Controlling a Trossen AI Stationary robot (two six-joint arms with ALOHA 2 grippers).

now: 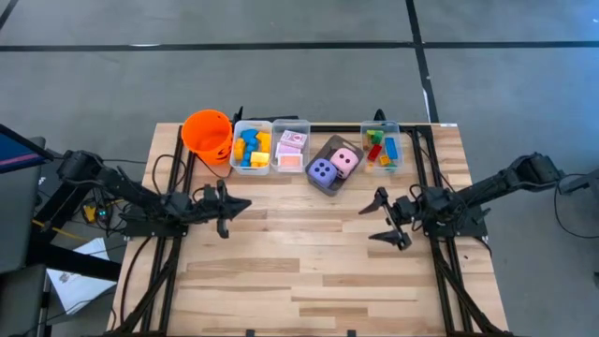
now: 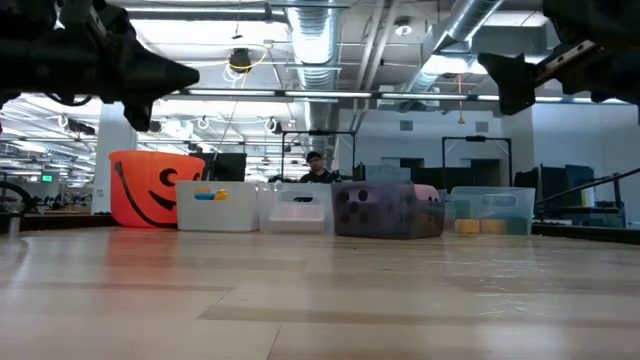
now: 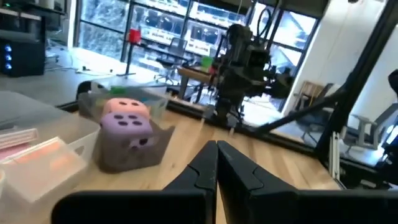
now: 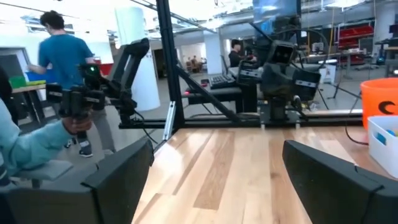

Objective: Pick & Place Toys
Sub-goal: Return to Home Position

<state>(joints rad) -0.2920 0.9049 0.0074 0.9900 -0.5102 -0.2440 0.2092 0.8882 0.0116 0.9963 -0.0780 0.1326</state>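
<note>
Both dark arms reach in over the pale wooden worktop (image 1: 309, 271) from its two sides. Each is stretched toward the middle and carried above the surface. The left claw (image 1: 241, 203) is closed tight, its two fingers (image 3: 216, 168) pressed together to a point, and it holds nothing. The right claw (image 1: 384, 220) stands wide open, its fingers (image 4: 121, 171) spread well apart with nothing between them. Neither touches any toy.

A row of containers stands along the far edge. At the left end is the round orange plastic bucket (image 1: 207, 134). Just beside it, the first clear rectangular bin (image 1: 252, 171) holds blue and yellow plastic blocks (image 1: 251, 148). The second clear bin (image 1: 291, 121), touching the first, holds the pink-and-white cards (image 1: 291, 140). Next comes a bin turned at an angle (image 1: 328, 142), carrying the purple soft die (image 1: 322, 171) and the pink soft die (image 1: 345, 161) side by side. Near it on the right, the last clear bin (image 1: 381, 124) holds green, red, yellow and blue blocks (image 1: 382, 148).
</note>
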